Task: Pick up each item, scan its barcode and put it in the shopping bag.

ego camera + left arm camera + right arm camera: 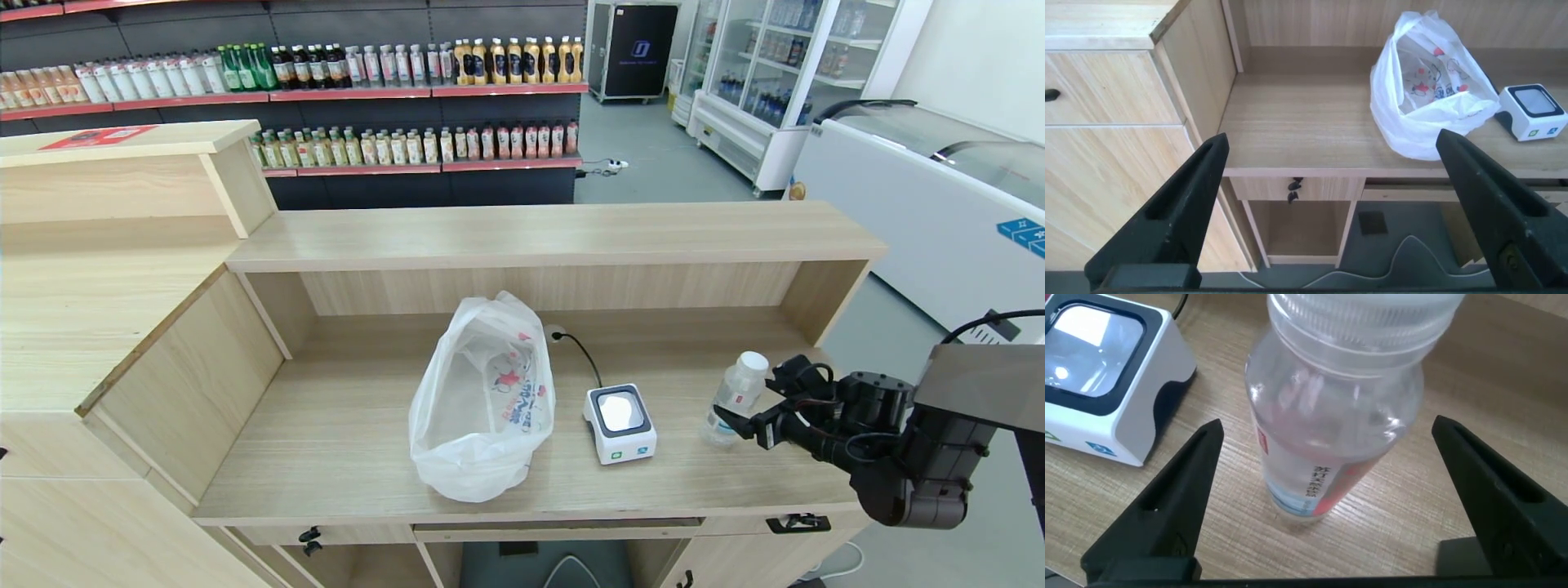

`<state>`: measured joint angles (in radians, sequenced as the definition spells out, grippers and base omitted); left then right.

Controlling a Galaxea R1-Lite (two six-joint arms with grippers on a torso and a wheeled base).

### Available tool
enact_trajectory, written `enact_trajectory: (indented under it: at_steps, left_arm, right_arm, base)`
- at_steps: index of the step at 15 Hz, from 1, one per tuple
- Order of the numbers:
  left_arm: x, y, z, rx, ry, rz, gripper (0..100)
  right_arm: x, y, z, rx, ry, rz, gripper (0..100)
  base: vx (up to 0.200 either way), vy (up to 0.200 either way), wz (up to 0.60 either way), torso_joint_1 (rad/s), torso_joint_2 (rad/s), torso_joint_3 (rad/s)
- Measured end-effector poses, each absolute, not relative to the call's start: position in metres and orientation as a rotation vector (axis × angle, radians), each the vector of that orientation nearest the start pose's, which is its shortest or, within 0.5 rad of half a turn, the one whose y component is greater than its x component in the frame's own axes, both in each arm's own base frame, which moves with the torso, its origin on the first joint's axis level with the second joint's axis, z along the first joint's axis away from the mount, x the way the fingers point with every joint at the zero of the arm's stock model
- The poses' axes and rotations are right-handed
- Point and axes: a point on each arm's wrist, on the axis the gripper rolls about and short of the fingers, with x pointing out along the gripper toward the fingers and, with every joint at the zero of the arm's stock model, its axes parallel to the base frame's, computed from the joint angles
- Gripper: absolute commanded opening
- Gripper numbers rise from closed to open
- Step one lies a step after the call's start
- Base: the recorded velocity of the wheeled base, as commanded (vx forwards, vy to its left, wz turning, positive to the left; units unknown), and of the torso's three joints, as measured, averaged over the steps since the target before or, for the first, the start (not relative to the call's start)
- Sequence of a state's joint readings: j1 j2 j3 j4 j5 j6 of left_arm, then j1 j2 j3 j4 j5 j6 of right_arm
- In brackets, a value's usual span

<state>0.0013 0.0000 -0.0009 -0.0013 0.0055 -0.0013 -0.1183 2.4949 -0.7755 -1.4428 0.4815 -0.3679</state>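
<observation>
Here the right fingers (pixel 1167 506) stand apart, one on each side of the bottle (pixel 1331 416), not touching it as far as I can tell. The bottle stands upright on the right of the tabletop (pixel 326 457), just right of the scanner (pixel 1094 376). If one finger meets it first, this light, round bottle may well tip or skid toward the right edge. The left fingers (pixel 1176 212), also apart, hang off the near left edge. The bag (pixel 482 400), left of the scanner, slumps open and looks empty.
</observation>
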Motion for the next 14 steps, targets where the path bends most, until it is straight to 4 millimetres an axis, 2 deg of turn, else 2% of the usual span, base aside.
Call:
enact_trajectory:
  at_steps: [14]
  left_arm:
    - [-0.023,0.000,0.076,-0.001,-0.003,0.007,100]
  right_arm:
    - [0.404,-0.025,-0.043,-0.288,0.165,0.444,100]
  base:
    - [0.000,0.000,0.00,0.000,0.00,0.000]
